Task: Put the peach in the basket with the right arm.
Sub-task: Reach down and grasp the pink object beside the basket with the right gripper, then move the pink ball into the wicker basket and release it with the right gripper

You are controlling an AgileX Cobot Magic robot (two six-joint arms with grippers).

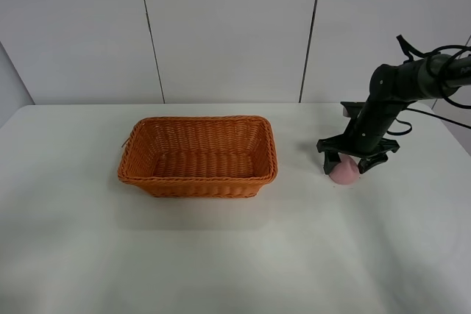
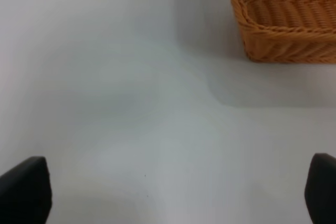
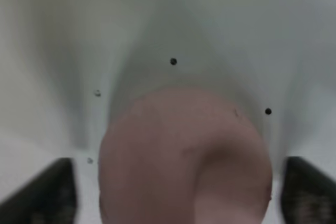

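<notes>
The pink peach (image 1: 344,171) lies on the white table to the right of the orange-brown wicker basket (image 1: 197,184). My right gripper (image 1: 347,165) is lowered over the peach, half open, with one black finger on each side of it. In the right wrist view the peach (image 3: 184,156) fills the middle, and a narrow gap shows between it and each dark fingertip (image 3: 44,192). The basket holds nothing. My left gripper (image 2: 170,195) is open over bare table, with a corner of the basket (image 2: 283,35) ahead of it. The left arm does not show in the exterior high view.
The white table (image 1: 221,255) stretches wide in front of the basket and the peach. A grey panelled wall (image 1: 228,27) stands behind the table. Black cables (image 1: 434,53) loop off the right arm near the right edge.
</notes>
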